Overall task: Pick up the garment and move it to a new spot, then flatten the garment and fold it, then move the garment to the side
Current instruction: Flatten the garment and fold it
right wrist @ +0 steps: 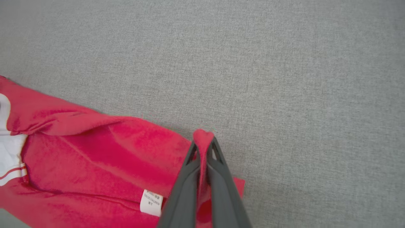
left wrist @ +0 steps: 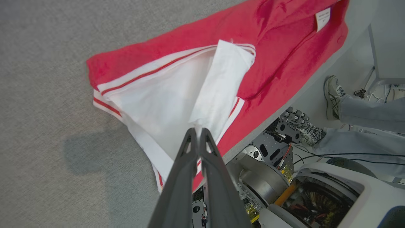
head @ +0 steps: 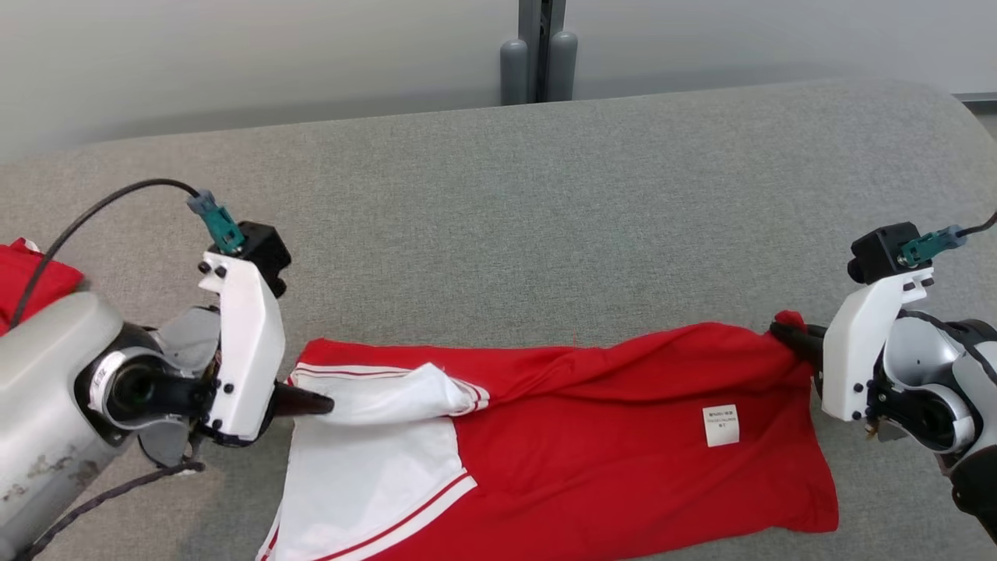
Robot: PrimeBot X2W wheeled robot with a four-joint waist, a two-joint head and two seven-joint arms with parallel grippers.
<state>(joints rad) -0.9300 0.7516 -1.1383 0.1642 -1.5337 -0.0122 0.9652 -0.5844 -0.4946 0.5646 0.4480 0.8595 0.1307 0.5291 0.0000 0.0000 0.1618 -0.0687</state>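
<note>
The red and white garment (head: 592, 436) lies stretched out on the grey padded surface (head: 545, 195), spanning from seven to four o'clock in the head view. At eight o'clock the left gripper (head: 315, 405) has its fingers pinched tight on the garment's white fabric. At three o'clock the right gripper (head: 783, 333) is clamped on a red corner, with a nub of cloth poking past its tips. A white label (head: 720, 425) shows at four o'clock.

Plain red fabric garment (head: 615, 460); white panel (head: 366, 467) with red-striped trim at left gripper (head: 329, 404) tips; white rectangular label (head: 720, 425); grey woven surface (head: 545, 218).
</note>
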